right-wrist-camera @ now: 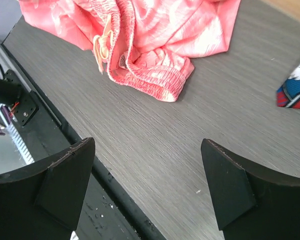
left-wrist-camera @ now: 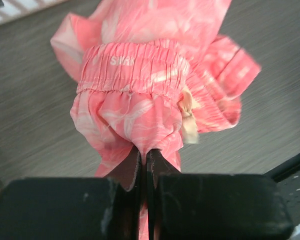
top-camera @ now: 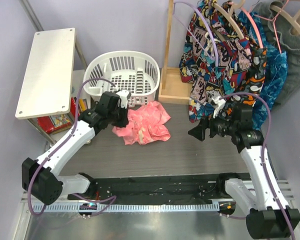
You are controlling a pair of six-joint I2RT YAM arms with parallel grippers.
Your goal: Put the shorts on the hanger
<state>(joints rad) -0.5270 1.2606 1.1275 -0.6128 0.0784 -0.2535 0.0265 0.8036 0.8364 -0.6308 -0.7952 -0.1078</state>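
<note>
Shorts (top-camera: 142, 122) lie crumpled on the table (top-camera: 190, 155), just near of the basket (top-camera: 122, 75). Left gripper (left-wrist-camera: 145, 167) is pinched shut on a fold of them; right gripper (right-wrist-camera: 147, 185) gapes empty to their right. Hanger (top-camera: 210, 31) hangs far right, well apart: we judge only the grasp done, hanging remains.

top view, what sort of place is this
Probably a lab tabletop staged as a laundry corner: a white laundry basket, printed garments hanging by a wooden stand, and pink shorts crumpled on the grey table.
</note>
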